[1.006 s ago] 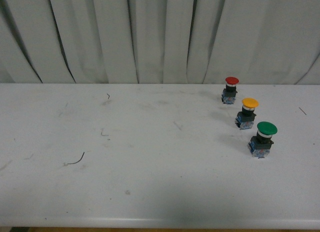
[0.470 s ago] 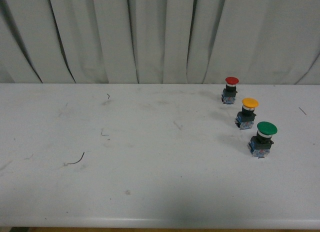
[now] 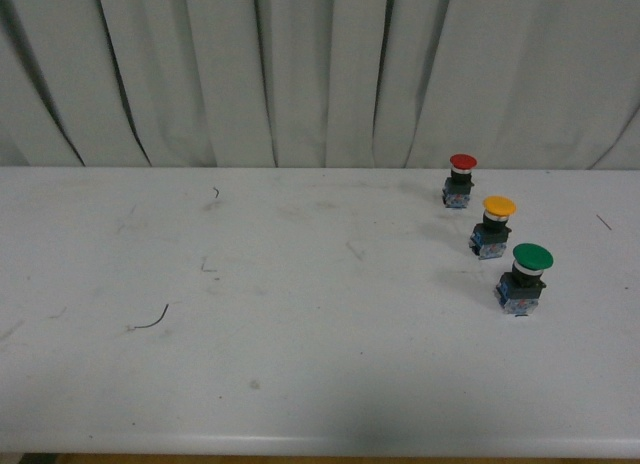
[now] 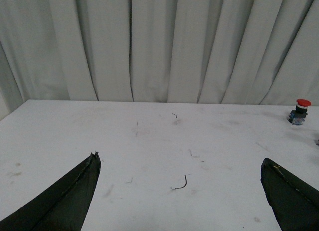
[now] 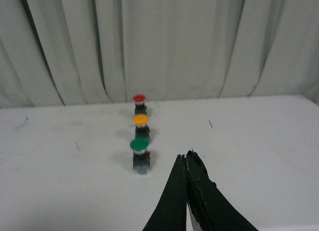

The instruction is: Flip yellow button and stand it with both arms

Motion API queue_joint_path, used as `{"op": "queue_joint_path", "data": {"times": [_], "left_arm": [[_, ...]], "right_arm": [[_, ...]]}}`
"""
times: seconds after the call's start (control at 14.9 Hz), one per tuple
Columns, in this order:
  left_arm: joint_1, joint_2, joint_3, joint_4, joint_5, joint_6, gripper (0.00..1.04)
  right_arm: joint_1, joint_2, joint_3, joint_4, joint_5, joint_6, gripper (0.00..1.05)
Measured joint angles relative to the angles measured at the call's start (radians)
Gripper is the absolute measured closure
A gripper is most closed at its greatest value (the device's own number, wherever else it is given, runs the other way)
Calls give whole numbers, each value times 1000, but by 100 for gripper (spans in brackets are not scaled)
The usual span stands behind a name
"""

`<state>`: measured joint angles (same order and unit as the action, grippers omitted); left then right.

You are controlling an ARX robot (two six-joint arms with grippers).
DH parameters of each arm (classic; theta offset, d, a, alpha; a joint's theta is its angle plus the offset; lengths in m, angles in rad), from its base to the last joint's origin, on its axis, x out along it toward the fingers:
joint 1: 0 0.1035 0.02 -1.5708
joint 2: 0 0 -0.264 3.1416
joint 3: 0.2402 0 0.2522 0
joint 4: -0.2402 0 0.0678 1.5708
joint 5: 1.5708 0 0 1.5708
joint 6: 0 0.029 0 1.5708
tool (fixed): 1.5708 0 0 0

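Observation:
The yellow button (image 3: 497,225) stands upright, cap up, on the white table at the right, between a red-capped button (image 3: 461,179) and a green-capped button (image 3: 527,277). It also shows in the right wrist view (image 5: 141,125). Neither arm is in the front view. My left gripper (image 4: 180,164) is open and empty above the table's left part; only the red button (image 4: 299,110) shows past it, and the yellow button is out of that view. My right gripper (image 5: 185,157) is shut and empty, nearer than the green button (image 5: 140,154) and apart from it.
A small dark wire scrap (image 3: 152,321) lies on the table's left part and shows between the left fingers (image 4: 180,183). A grey curtain (image 3: 300,74) hangs behind the table. The table's front edge (image 3: 300,446) runs along the bottom.

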<state>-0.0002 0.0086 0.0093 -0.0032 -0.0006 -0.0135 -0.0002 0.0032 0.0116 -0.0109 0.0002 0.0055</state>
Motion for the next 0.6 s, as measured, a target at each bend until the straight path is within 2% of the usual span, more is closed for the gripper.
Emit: {"op": "queue_joint_path", "data": {"times": [0.27,0.34,0.54,0.6], "left_arm": [[0,0,0,0,0,0,7],[0,0,0,0,0,0,7],[0,0,0,0,0,0,7],[0,0,0,0,0,0,7]], "right_arm": [[0,0,0,8,0,0,103],[0,0,0,8,0,-2,99],[0,0,0,8,0,-2,68],[0,0,0,8,0,-2,54]]}}
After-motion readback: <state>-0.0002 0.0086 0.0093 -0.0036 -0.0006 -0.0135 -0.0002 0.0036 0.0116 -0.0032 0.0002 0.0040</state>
